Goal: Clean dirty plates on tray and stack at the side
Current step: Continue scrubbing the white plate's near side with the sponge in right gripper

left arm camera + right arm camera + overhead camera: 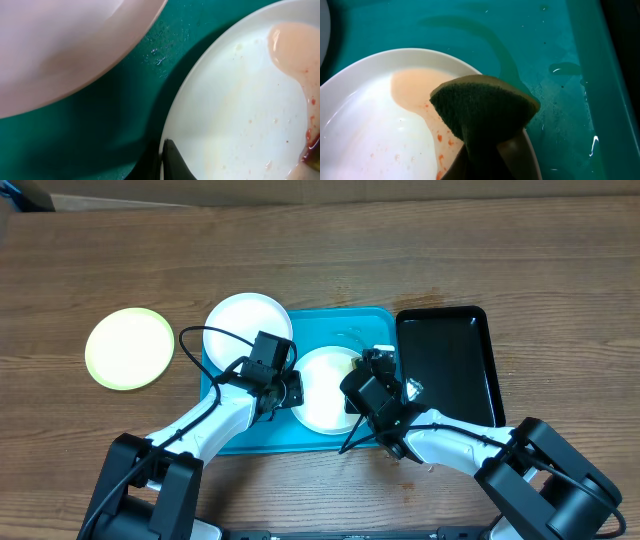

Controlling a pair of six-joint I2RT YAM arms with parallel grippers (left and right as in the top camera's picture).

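The table point(400, 250) carries the blue tray point(290, 442), whose long axis runs left to right across my front. A black tray point(450, 360) lies just beside its right end.

Three plates are in view. The green-rimmed plate point(128, 348) lies on the bare table, well to the left of the blue tray. One white plate point(240, 320) sits over the tray's far left corner and partly overhangs the rim. The centre plate point(322, 395) lies flat inside the tray, between my two arms. I judge this to be the plate in work.

My left gripper point(287, 387) is closed at the centre plate's left rim. In the left wrist view one fingertip point(172, 162) rests on each side of that rim. The rim is pinched, not only pressed.

My right gripper point(372, 370) is clamped on a dark sponge point(485, 107), which sits over the plate's right rim.

The orange smear point(415, 87) starts beneath the sponge and spreads from it to my left and away from me, toward the plate's middle.

My right arm holds the sponge and is the nearer to the smear. The next stroke should therefore run leftward from the rim across the smear while my left arm steadies the plate. One risk is that the plate slides toward the white plate near it.
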